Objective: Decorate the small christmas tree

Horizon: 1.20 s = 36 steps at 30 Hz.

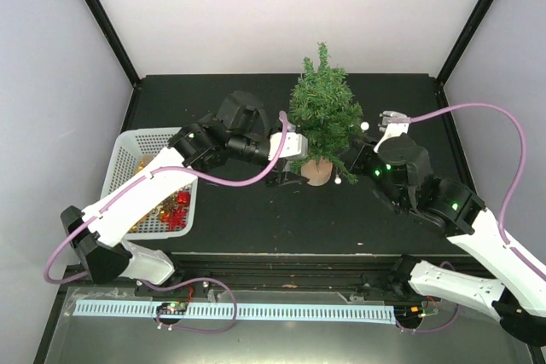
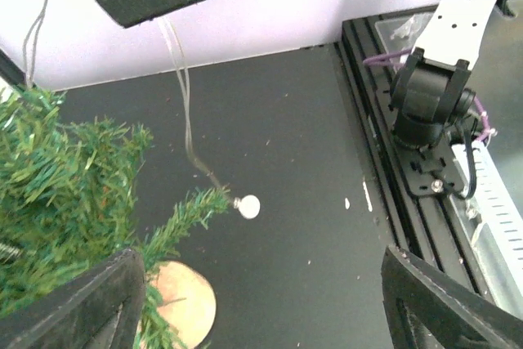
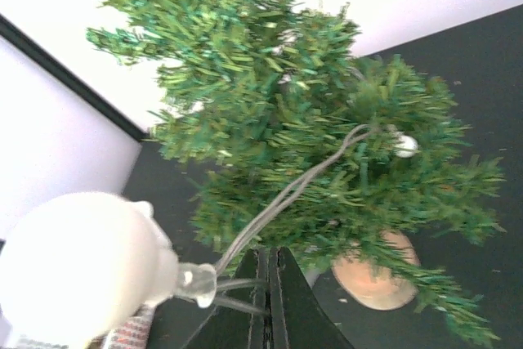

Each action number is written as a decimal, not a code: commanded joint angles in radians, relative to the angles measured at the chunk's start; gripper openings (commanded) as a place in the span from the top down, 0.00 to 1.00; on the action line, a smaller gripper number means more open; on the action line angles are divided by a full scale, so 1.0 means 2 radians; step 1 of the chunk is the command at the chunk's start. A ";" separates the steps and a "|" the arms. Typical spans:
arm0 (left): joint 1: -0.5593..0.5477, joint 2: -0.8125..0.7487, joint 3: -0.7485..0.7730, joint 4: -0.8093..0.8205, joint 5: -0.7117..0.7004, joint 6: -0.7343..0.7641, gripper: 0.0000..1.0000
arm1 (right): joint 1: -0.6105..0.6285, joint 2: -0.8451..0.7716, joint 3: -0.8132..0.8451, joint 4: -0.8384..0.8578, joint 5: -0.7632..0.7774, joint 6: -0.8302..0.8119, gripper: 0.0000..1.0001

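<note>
Left arm (image 1: 145, 189): I have it stretched forward and angled toward the right.
Left gripper (image 2: 261, 304): I see its fingers (image 2: 78, 304) spread wide apart, nothing between them.
Right arm (image 1: 482, 232): I have it reaching forward and leftward.
Right gripper (image 3: 268, 292): fingers pressed together, pinching a thin wire (image 3: 286, 194).

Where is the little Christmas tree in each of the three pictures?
Top external: the small christmas tree stands in the middle of the picture.
Left wrist: it fills the left edge.
Right wrist: it fills the middle, shown tilted.
Shared landmark: the tan wooden stump base under it.
</note>
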 commanded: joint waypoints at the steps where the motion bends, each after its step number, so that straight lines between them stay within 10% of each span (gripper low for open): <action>1: -0.004 0.034 0.019 0.050 0.050 -0.041 0.21 | 0.003 -0.006 0.014 0.053 -0.055 0.017 0.99; 16: -0.010 0.100 0.054 0.090 0.076 -0.088 0.14 | 0.004 0.001 -0.002 0.101 -0.102 0.028 0.99; 18: -0.010 0.111 0.067 0.084 0.078 -0.089 0.24 | 0.004 0.001 -0.003 0.101 -0.103 0.030 0.99; 24: -0.010 0.132 0.106 0.051 0.083 -0.084 0.96 | 0.005 -0.001 -0.006 0.104 -0.104 0.030 0.99; 36: -0.008 0.037 0.095 -0.043 -0.065 -0.015 0.98 | 0.005 -0.011 -0.019 0.091 -0.091 0.007 0.99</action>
